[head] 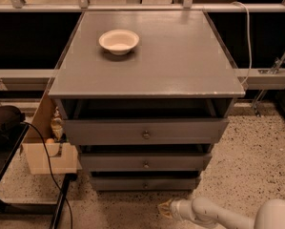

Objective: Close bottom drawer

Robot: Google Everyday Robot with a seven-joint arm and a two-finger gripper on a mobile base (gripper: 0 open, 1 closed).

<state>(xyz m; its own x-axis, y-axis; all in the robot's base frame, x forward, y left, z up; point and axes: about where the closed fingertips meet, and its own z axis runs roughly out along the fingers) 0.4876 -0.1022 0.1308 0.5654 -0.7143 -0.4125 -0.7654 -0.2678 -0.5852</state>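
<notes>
A grey three-drawer desk (180, 66) stands on a speckled floor (259, 147), with a white bowl (118, 41) on the rear left part of its top. The bottom drawer (144, 183) is the lowest of the desk's three. It is pulled out a little, with a dark gap above its flat front and a small round knob (145, 185) at its centre. The middle drawer (145, 162) and top drawer (145, 131) above it also stand open, the top one furthest. The gripper (166, 209) sits low in front of the desk, below the bottom drawer's front and right of its knob, not touching it. It is apart. The white arm (213, 214) extends away from the desk's front to the right. A cardboard box (46, 156) sits against the desk's left side.
</notes>
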